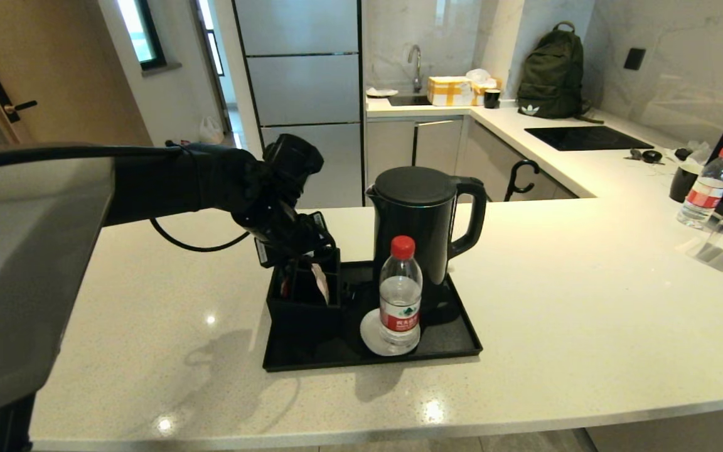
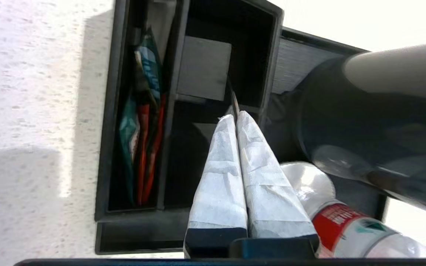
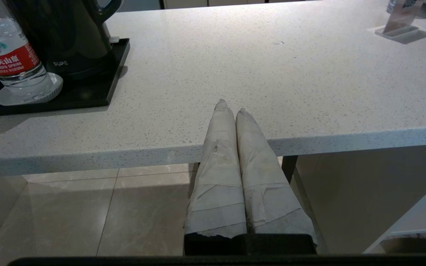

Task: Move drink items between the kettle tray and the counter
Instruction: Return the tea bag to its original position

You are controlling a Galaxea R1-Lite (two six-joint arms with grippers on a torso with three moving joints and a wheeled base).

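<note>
Left gripper (image 2: pixel 236 116) pinching, seemingly, sachet (image 1: pixel 320 281) over compartmented box (image 2: pixel 139 122).

The left arm (image 1: pixel 148 179), sleeved in black, reaches in from the robot's left side and bends down at the wrist, a black cable looping beneath it. Its gripper (image 2: pixel 236 115) points downward; the two tapered fingers (image 2: pixel 220 177), wrapped in white tape, are pressed together along their whole length, and a thin dark edge pokes out from between the tips. The right arm is out of the head view. Its gripper (image 3: pixel 231 107) hangs low and level, tips pointing forward; the two tape-wrapped fingers (image 3: pixel 218 173), greyer and more worn, are closed against each other with nothing between them.
</note>
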